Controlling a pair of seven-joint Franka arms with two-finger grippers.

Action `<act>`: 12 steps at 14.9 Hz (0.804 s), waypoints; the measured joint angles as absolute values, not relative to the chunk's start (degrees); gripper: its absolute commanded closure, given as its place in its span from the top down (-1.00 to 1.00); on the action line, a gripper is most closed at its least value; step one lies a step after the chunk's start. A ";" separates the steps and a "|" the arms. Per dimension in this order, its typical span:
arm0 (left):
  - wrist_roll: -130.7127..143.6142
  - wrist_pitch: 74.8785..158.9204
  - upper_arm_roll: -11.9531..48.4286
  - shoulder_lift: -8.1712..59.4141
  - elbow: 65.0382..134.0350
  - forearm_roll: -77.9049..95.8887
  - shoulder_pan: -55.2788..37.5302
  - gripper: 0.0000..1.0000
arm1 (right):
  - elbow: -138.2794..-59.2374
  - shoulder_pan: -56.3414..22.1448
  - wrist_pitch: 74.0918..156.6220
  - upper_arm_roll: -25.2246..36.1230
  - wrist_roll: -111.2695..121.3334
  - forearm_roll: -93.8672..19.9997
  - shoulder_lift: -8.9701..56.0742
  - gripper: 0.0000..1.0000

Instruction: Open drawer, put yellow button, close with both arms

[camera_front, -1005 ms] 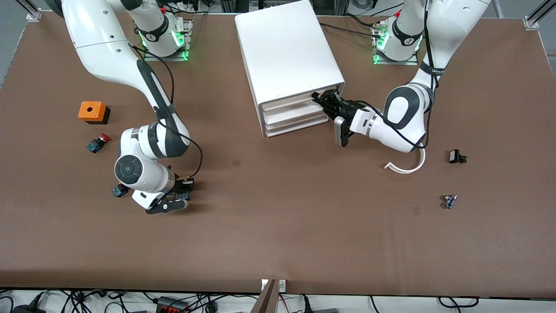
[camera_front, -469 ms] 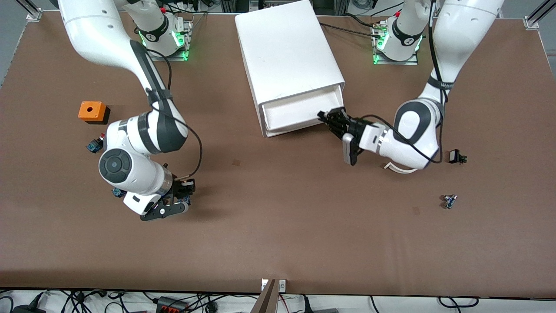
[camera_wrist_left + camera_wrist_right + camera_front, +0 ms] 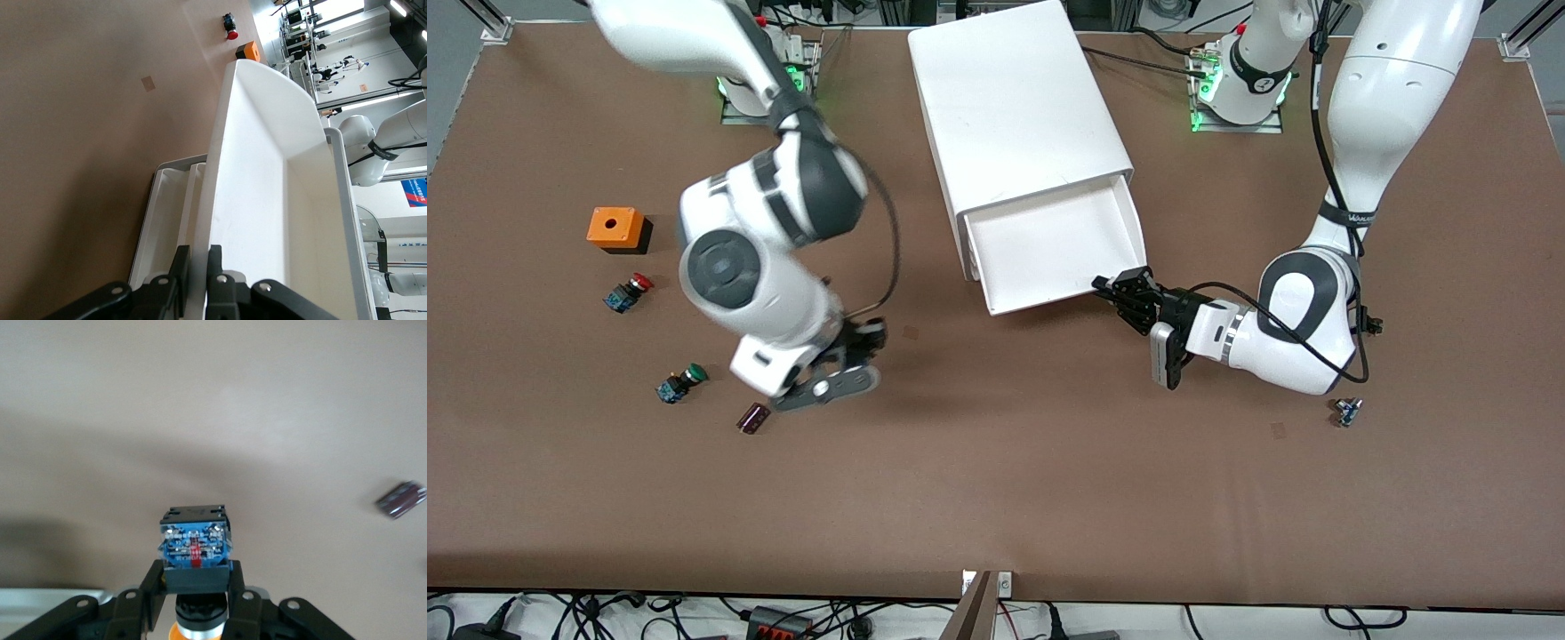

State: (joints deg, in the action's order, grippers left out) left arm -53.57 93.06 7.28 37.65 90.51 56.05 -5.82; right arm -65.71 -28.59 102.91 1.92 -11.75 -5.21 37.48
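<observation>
While the left gripper (image 3: 1116, 286), frame centre, reaches out well above the table and clamps the open drawer's (image 3: 1049, 240) front corner, the right gripper (image 3: 863, 342), raised at centre-left above the counter (image 3: 996, 480), grips the yellow button (image 3: 195, 547).

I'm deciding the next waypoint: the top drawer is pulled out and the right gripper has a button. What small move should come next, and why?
Probably carry the right gripper, shut on the yellow button, toward the open drawer until it is over the tray. It hangs above bare table, toward the right arm's end from the drawer, while the left gripper grips the drawer's front lip, holding it out.
</observation>
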 measured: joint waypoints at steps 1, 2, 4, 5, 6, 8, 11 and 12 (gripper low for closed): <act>-53.31 93.09 7.22 37.74 90.23 55.81 -5.82 1.00 | -65.34 -30.35 102.40 1.94 -14.30 -5.21 37.11 -1.00; -53.12 93.40 7.09 37.83 89.97 55.16 -5.82 1.00 | -64.58 -31.81 101.85 1.93 -16.83 -5.21 36.86 -1.00; -53.01 94.38 6.50 37.91 89.45 54.36 -5.61 1.00 | -62.95 -34.56 100.29 1.95 -20.52 -5.21 36.49 -1.00; -52.69 94.50 6.29 37.89 89.02 54.00 -5.27 1.00 | -62.42 -36.14 99.95 2.03 -21.68 -5.20 36.41 -1.00; -51.42 94.29 6.19 37.76 88.41 53.42 -4.87 1.00 | -62.05 -37.71 99.84 2.08 -22.68 -5.19 36.41 -1.00; -45.25 92.34 6.18 36.79 86.64 50.05 -4.29 1.00 | -61.72 -40.91 99.97 2.12 -25.99 -5.19 36.43 -1.00; -31.89 85.93 6.20 34.62 80.99 41.40 -4.28 1.00 | -61.30 -45.31 101.26 2.26 -32.39 -5.17 36.73 -1.00; -28.04 83.80 6.21 34.06 78.98 38.30 -4.28 1.00 | -61.30 -46.45 101.75 2.28 -34.00 -5.16 37.02 -1.00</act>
State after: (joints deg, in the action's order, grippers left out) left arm -28.04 83.80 6.21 34.06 78.98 38.30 -4.28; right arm -61.30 -46.45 101.75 2.28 -34.00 -5.16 37.02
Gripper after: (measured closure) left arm 0.000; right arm 0.586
